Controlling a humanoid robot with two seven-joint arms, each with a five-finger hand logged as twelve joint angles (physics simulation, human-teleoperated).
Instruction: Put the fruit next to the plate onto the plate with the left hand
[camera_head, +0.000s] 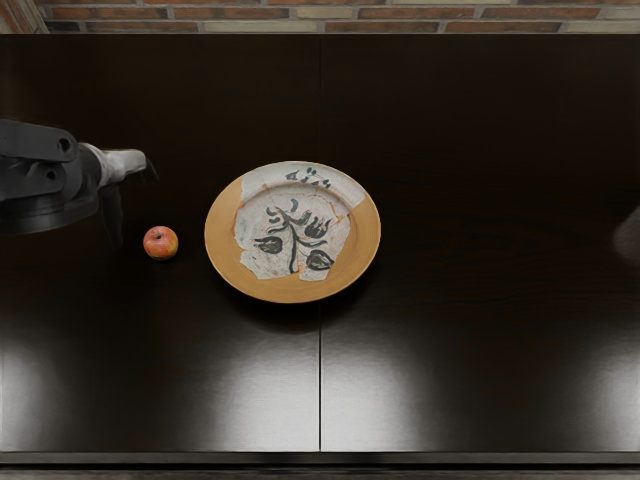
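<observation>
A small red-orange apple (160, 242) lies on the dark table just left of the plate (222, 240), a round orange-rimmed dish with a white centre and a dark flower drawing. My left hand (122, 190) comes in from the left edge and hovers up and to the left of the apple, apart from it. Its dark fingers (113, 215) hang spread and hold nothing. Nothing lies on the plate.
The dark glossy table (450, 330) has a seam down its middle. A brick wall (330, 15) runs along the far edge. At the right edge a faint pale shape (630, 235) shows.
</observation>
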